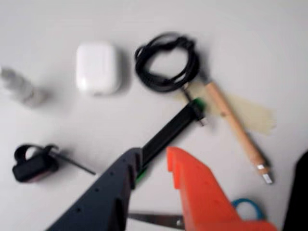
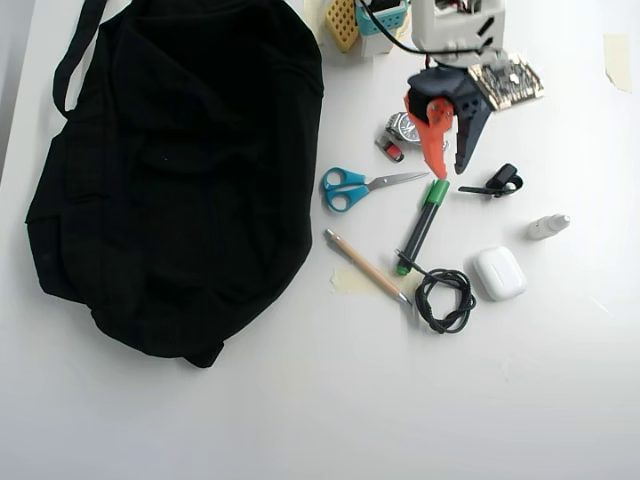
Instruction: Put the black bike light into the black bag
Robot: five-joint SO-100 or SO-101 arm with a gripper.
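The black bike light (image 1: 32, 164) lies on the white table at the lower left of the wrist view, a chunky piece with a loop and a thin tail. In the overhead view the bike light (image 2: 499, 182) sits just right of my gripper (image 2: 451, 172). My gripper (image 1: 154, 155) is open, one finger orange and one black, with nothing held. It hovers over the end of a green-capped marker (image 1: 173, 126). The black bag (image 2: 180, 170) fills the left half of the overhead view; its edge (image 1: 299, 192) shows at the wrist view's right.
Near the gripper lie blue-handled scissors (image 2: 352, 188), the marker (image 2: 424, 225), a pencil (image 2: 365, 266), a coiled black cable (image 2: 445, 299), a white earbud case (image 2: 499, 272) and a small bottle (image 2: 548, 227). A watch (image 2: 403, 127) lies by the arm's base.
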